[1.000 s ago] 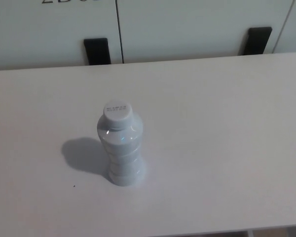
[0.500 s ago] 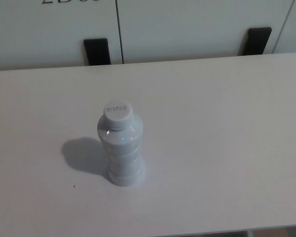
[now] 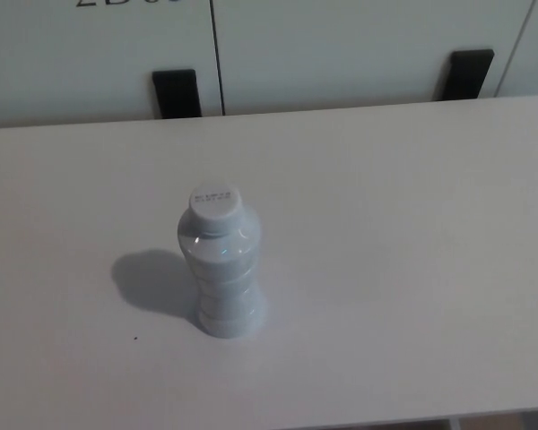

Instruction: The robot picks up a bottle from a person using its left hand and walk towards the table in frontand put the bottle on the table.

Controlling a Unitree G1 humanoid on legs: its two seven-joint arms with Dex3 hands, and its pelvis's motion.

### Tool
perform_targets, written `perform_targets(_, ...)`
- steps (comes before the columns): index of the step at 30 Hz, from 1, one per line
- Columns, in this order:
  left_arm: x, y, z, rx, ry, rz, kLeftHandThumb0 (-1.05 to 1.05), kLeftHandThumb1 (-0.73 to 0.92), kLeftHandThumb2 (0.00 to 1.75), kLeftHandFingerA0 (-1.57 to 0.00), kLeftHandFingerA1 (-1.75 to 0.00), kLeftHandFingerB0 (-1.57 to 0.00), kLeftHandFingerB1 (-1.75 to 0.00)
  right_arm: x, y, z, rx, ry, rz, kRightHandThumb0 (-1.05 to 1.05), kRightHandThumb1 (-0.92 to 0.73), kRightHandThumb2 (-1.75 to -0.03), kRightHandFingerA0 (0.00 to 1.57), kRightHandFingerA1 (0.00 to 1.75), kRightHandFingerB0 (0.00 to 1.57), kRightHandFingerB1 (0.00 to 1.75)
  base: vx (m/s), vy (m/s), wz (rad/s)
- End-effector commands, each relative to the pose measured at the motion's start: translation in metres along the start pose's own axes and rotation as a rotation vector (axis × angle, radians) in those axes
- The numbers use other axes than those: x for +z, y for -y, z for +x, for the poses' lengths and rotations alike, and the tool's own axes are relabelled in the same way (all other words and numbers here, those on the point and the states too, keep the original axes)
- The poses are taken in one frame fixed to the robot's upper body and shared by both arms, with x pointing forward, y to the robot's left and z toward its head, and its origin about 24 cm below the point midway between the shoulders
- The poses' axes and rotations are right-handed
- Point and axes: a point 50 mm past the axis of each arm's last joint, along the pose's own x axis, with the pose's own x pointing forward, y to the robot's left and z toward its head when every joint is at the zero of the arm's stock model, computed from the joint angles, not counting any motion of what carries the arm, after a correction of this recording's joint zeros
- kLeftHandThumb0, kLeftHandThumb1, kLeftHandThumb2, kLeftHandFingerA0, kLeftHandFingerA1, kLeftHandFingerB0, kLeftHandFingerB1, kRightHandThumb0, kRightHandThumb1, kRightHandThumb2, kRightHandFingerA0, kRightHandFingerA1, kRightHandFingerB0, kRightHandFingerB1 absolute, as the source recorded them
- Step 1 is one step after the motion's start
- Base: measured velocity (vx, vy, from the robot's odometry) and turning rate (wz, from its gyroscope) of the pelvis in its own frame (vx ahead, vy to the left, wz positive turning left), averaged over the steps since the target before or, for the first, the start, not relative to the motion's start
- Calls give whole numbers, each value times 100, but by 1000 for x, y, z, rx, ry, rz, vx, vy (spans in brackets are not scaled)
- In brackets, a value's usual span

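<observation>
A white ribbed plastic bottle (image 3: 221, 267) with a white cap stands upright on the white table (image 3: 394, 233), a little left of the middle and near the front edge. It casts a shadow to its left. Nothing touches it. Neither of my hands shows in the head view, and no person is in sight.
Beyond the table's far edge stand pale cabinet panels (image 3: 341, 45) with two black brackets (image 3: 177, 92) (image 3: 467, 73) at their base. The table's front edge (image 3: 359, 423) runs along the bottom of the picture.
</observation>
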Motion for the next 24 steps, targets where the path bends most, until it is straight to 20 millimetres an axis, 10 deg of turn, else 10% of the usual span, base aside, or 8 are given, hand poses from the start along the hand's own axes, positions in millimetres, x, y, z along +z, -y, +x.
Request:
perform_targets(1, -92, -50, 34, 64, -926, 484, -32, 77, 62, -68, -55, -51, -45, -16, -11, -3, 1, -61, -49, -46, -73, -62, 62, 47, 52, 40, 0, 0, 0)
perform_targets(9, -112, -52, 44, 450, -913, 76, -43, 73, 61, -62, -59, -53, -50, -24, -8, -6, -19, -55, -2, -43, -71, -61, 62, 46, 52, 40, 0, 0, 0)
perform_targets(24, -118, -54, 34, 431, -956, 172, -39, 75, 62, -72, -61, -57, -49, -18, -12, -4, -4, -47, -15, -44, -73, -62, 61, 45, 50, 40, 0, 0, 0)
